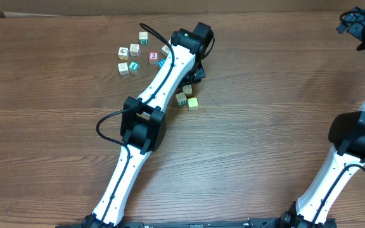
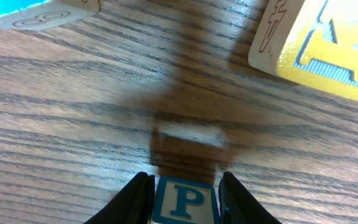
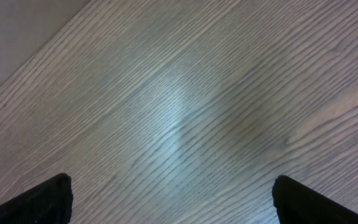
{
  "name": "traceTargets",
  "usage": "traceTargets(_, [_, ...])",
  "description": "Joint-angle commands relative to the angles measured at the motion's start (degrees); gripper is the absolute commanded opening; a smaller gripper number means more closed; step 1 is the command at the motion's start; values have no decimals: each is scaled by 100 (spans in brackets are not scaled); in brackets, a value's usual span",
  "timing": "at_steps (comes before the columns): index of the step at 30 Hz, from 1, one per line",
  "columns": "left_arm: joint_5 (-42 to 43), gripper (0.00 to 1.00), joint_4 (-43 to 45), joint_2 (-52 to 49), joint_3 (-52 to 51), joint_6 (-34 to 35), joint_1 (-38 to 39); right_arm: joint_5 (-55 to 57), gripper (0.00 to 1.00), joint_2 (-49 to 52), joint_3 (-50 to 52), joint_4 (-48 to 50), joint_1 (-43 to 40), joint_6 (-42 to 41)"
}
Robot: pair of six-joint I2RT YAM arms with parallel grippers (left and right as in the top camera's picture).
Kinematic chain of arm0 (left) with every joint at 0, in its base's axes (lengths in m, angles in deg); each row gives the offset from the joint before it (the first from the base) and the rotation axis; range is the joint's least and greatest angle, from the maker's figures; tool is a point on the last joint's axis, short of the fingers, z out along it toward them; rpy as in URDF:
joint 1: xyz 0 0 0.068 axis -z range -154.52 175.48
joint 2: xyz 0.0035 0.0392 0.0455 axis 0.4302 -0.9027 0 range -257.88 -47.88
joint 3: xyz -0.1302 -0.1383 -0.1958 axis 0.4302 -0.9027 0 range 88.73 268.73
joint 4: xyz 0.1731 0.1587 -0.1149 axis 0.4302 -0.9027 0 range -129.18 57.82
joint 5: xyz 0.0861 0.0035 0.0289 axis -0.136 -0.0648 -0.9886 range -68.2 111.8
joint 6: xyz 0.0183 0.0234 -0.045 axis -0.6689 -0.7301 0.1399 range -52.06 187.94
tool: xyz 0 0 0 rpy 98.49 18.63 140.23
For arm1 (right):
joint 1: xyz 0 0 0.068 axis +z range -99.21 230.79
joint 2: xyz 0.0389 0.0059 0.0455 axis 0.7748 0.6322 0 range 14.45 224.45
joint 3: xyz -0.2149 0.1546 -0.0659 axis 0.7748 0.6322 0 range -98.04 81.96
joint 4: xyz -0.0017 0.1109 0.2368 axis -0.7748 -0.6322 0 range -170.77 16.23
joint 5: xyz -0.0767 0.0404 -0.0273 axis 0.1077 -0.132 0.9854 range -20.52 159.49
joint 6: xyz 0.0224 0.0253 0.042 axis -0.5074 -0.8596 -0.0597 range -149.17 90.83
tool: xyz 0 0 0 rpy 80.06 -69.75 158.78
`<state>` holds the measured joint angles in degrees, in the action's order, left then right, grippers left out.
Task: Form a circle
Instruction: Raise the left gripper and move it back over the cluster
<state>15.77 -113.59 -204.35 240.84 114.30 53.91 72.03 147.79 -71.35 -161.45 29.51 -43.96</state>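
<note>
My left gripper is shut on a small cube with a teal letter P, both fingers pressed against its sides; a shadow lies on the wood just ahead of it. A yellow-faced cube lies ahead to the right, and a teal-edged cube ahead to the left. From overhead, the circle is a tight group of three cubes, one of them yellow, just below the left wrist. My right gripper stands open over bare wood at the far right.
A loose scatter of several picture cubes lies left of the left arm, including one with a red 3. The left forearm crosses the table diagonally. The table's back edge runs along the top.
</note>
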Motion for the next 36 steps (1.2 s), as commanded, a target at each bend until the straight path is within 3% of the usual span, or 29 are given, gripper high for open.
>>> traceTargets(1, [17, 31, -2, 50, -48, 39, 22, 39, 100, -76, -72, 15, 15, -4])
traceTargets(5, [15, 31, -2, 50, -48, 39, 22, 39, 100, -76, -72, 15, 15, -2])
traceTargets(14, [-66, 60, 111, 59, -17, -192, 2, 39, 100, -76, -72, 15, 15, -2])
traceTargets(27, [-190, 60, 229, 59, 2365, -887, -651, 39, 100, -76, -72, 15, 15, -4])
traceTargets(36, [-361, 56, 306, 55, 2190, -916, -1158, 39, 100, -76, -72, 15, 15, -2])
